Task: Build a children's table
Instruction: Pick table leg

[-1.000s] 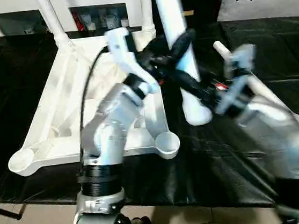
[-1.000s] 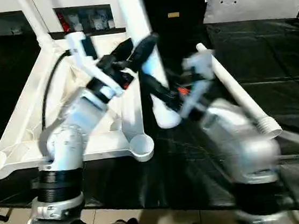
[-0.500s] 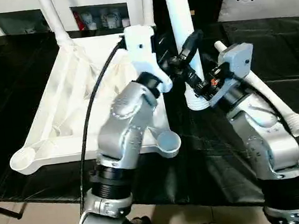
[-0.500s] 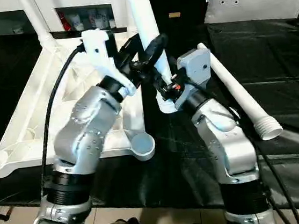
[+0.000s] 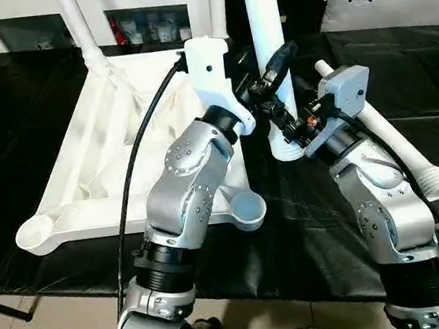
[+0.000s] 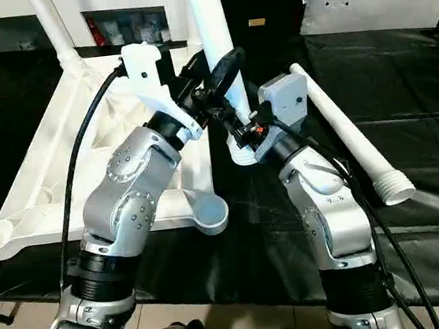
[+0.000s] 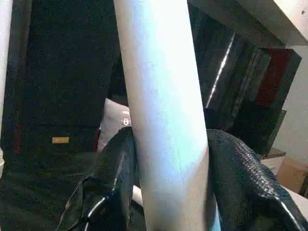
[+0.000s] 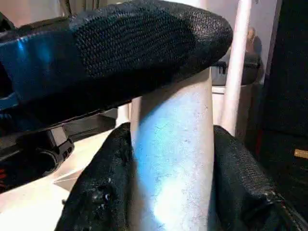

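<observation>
Both arms have stayed at the upright leg (image 5: 270,55) since a second ago; left gripper (image 5: 276,67) has narrowed onto it from wide, both fingers (image 7: 108,192) flank the tube in the wrist view; right gripper (image 5: 295,128) holds the same leg lower down, near its base, pads (image 8: 103,192) either side.

Leg's long axis near vertical, its lower end just above the black worktable (image 5: 342,198), right of the inverted tabletop (image 5: 93,171); nearest empty corner socket (image 5: 247,207) sits down-left of the leg's foot, so my guess is the next move shifts the leg left and toward the robot; left arm nearer that socket.

Two legs (image 5: 82,37) already stand in the far sockets; spare leg (image 5: 396,144) lies flat on the right; both near sockets look empty.
</observation>
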Controlling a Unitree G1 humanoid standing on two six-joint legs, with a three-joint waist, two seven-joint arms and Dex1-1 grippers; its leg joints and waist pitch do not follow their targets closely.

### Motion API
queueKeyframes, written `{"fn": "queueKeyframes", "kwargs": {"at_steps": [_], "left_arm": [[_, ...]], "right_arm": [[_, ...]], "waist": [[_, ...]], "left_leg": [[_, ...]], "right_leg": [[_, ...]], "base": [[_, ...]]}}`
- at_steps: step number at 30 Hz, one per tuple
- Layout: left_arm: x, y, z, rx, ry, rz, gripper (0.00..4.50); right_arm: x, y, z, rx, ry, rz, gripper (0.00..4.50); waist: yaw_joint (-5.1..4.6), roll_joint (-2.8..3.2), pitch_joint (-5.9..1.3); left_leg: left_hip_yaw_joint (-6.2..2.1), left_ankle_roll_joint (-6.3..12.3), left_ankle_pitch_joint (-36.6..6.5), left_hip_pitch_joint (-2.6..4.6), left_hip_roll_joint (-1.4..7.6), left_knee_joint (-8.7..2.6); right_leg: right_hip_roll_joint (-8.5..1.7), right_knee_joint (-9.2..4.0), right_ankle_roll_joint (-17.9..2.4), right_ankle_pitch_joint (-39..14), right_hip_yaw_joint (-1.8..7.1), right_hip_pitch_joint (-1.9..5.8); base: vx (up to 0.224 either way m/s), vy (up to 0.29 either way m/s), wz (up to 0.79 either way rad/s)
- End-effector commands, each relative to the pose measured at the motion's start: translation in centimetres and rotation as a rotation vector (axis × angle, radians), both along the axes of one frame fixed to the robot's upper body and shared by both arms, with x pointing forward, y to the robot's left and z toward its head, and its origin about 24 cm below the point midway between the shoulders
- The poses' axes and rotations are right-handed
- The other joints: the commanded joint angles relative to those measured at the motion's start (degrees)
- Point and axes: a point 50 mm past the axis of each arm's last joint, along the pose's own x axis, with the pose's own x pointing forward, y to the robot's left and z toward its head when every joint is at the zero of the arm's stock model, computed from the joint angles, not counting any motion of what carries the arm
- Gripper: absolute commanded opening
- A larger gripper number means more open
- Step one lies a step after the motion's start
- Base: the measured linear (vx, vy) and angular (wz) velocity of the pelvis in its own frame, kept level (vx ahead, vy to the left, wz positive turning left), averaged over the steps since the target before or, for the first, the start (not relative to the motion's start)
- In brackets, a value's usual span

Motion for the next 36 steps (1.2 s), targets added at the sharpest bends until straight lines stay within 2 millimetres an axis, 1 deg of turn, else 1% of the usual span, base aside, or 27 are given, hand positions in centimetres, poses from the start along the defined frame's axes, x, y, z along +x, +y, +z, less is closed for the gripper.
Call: {"fn": "queueKeyframes", "kwargs": {"at_steps": [1, 5, 6, 11, 12, 14, 16, 19, 20, 21, 22, 24, 25, 28, 31, 33, 34, 35, 36], "left_arm": [[-0.1, -0.6, -0.6, -0.035, 0.038, -0.011, 1.98], [-0.1, -0.5, -0.6, -0.046, 0.048, -0.006, 1.96], [0.0, -0.5, -0.7, -0.049, 0.052, -0.004, 1.96], [0.2, -0.3, -0.8, -0.056, 0.075, 0.020, 1.96], [0.4, -0.2, -0.9, -0.057, 0.084, 0.032, 1.96], [0.7, 0.2, -1.0, -0.068, 0.104, 0.059, 1.95], [1.0, 0.5, -1.1, -0.088, 0.122, 0.074, 1.95], [1.2, 0.8, -1.0, -0.109, 0.136, 0.087, 1.92], [1.3, 1.1, -1.1, -0.114, 0.142, 0.099, 1.91], [1.3, 1.1, -1.1, -0.114, 0.142, 0.100, 1.90], [1.6, 1.4, -1.1, -0.115, 0.149, 0.118, 1.90], [1.7, 1.7, -1.2, -0.115, 0.153, 0.130, 1.89], [1.8, 1.9, -1.2, -0.114, 0.155, 0.136, 1.89], [2.2, 2.4, -1.2, -0.113, 0.159, 0.154, 1.89], [2.6, 3.1, -1.2, -0.108, 0.174, 0.144, 1.89], [2.6, 3.2, -1.3, -0.078, 0.179, 0.075, 1.89], [2.5, 3.3, -1.3, -0.083, 0.190, 0.032, 1.89], [2.5, 3.3, -1.3, -0.083, 0.190, 0.032, 1.89], [2.3, 3.4, -1.1, -0.105, 0.203, -0.031, 1.89]], "right_arm": [[-0.1, 0.1, 0.2, -0.016, -0.022, 0.002, 1.86], [0.0, 0.0, 0.2, -0.024, -0.025, 0.001, 1.86], [0.0, 0.0, 0.1, -0.028, -0.026, -0.001, 1.86], [0.0, -0.1, 0.0, -0.049, -0.025, -0.007, 1.86], [0.0, -0.1, 0.0, -0.048, -0.020, 0.014, 2.21], [-0.1, -0.1, -0.1, -0.054, -0.012, 0.029, 2.56], [-0.1, -0.1, -0.2, -0.067, -0.010, 0.028, 2.65], [-0.1, -0.2, -0.3, -0.076, -0.009, 0.026, 2.97], [-0.1, -0.2, -0.4, -0.079, -0.006, 0.032, 3.03], [-0.1, -0.2, -0.4, -0.079, -0.006, 0.033, 3.19], [-0.1, -0.2, -0.4, -0.077, -0.002, 0.047, 3.19], [-0.2, -0.4, -0.3, -0.062, 0.002, 0.065, 3.37], [-0.3, -0.4, -0.2, -0.053, 0.003, 0.077, 3.54], [-0.6, -1.0, 0.3, 0.031, 0.021, 0.110, 3.68], [-0.4, -2.8, 0.6, 0.113, 0.060, 0.091, 3.98], [0.1, -4.3, 0.7, 0.171, 0.102, 0.036, 4.18], [0.3, -5.0, 0.5, 0.196, 0.149, 0.020, 4.18], [0.3, -5.0, 0.5, 0.196, 0.149, 0.020, 4.33], [0.4, -5.7, 0.2, 0.240, 0.243, 0.022, 4.42]], "waist": [[-0.11, -1.02, -5.68], [-0.11, -1.02, -5.67], [-0.14, -1.13, -5.70], [-0.15, -1.10, -5.74], [-0.11, -1.08, -5.79], [-0.10, -1.03, -5.77], [-0.12, -1.07, -5.83], [-0.22, -1.23, -5.79], [-0.19, -1.21, -5.86], [-0.18, -1.18, -5.84], [-0.15, -1.21, -5.87], [-0.08, -1.11, -5.89], [-0.04, -1.13, -5.88], [0.11, -1.04, -5.92], [0.14, -0.94, -6.04], [0.23, -0.97, -5.99], [0.14, -0.97, -5.92], [0.20, -0.93, -5.96], [0.14, -0.99, -5.80]], "left_leg": [[-2.07, 3.23, -13.1, 1.92, 5.23, -4.27], [-2.08, 3.29, -13.2, 1.94, 5.24, -4.28], [-2.02, 3.34, -13.1, 1.93, 5.23, -4.23], [-2.02, 3.46, -13.1, 1.96, 5.18, -4.20], [-2.03, 3.50, -12.9, 1.96, 5.20, -4.16], [-2.02, 3.60, -12.7, 1.97, 5.22, -4.15], [-2.00, 3.86, -12.3, 1.90, 5.17, -4.06], [-1.97, 4.23, -12.0, 1.81, 5.08, -4.00], [-1.96, 4.27, -11.9, 1.90, 5.14, -3.96], [-1.98, 4.31, -12.0, 1.92, 5.17, -3.98], [-1.97, 4.40, -12.0, 1.95, 5.20, -3.98], [-1.98, 4.55, -12.1, 2.02, 5.25, -3.95], [-1.97, 4.66, -12.1, 2.03, 5.25, -3.94], [-2.07, 5.09, -12.0, 1.99, 5.32, -3.97], [-2.08, 5.09, -11.8, 2.12, 5.28, -3.94], [-2.03, 4.82, -11.5, 2.00, 5.19, -3.98], [-2.01, 4.43, -11.8, 1.90, 5.08, -4.07], [-1.98, 4.01, -12.2, 2.09, 5.00, -4.02], [-1.93, 3.71, -12.1, 2.19, 4.87, -4.02]], "right_leg": [[-3.80, -4.15, -13.8, -3.6, 2.08, 2.01], [-3.77, -4.16, -13.8, -4.0, 2.07, 2.00], [-3.82, -4.18, -13.8, -4.1, 2.11, 2.02], [-3.78, -4.22, -13.8, -4.4, 2.08, 1.97], [-3.78, -4.17, -13.9, -4.0, 2.09, 2.02], [-3.74, -4.13, -13.9, -3.6, 2.08, 2.01], [-3.74, -4.02, -14.1, -2.8, 2.06, 2.07], [-3.80, -4.10, -14.2, -2.8, 2.03, 2.21], [-3.80, -4.12, -14.2, -3.0, 2.03, 2.15], [-3.79, -4.13, -14.2, -3.2, 2.01, 2.10], [-3.75, -4.13, -14.2, -3.5, 2.00, 2.06], [-3.74, -4.12, -14.2, -3.5, 2.03, 1.98], [-3.77, -4.14, -14.3, -3.4, 2.05, 1.98], [-3.77, -4.07, -14.2, -3.0, 2.01, 2.03], [-3.76, -3.94, -14.6, -2.3, 1.91, 1.90], [-3.78, -3.92, -14.9, -2.7, 1.85, 1.89], [-3.67, -3.95, -14.8, -3.6, 1.76, 1.84], [-3.74, -3.99, -14.9, -4.6, 1.75, 1.76], [-3.71, -4.06, -15.2, -4.9, 1.81, 1.80]], "base": [[0.000, 0.000, 0.00], [0.000, 0.000, 0.00], [0.000, 0.000, 0.00], [0.000, 0.000, 0.00], [0.000, 0.000, 0.00], [0.000, 0.000, 0.00], [0.000, 0.000, 0.00], [0.000, 0.000, 0.00], [0.000, 0.000, 0.00], [0.000, 0.000, 0.00], [0.000, 0.000, 0.00], [0.000, 0.000, 0.00], [0.000, 0.000, 0.00], [0.000, 0.000, 0.00], [0.000, 0.000, 0.00], [0.000, 0.000, 0.00], [0.000, 0.000, 0.00], [0.000, 0.000, 0.00], [0.000, 0.000, 0.00]]}}
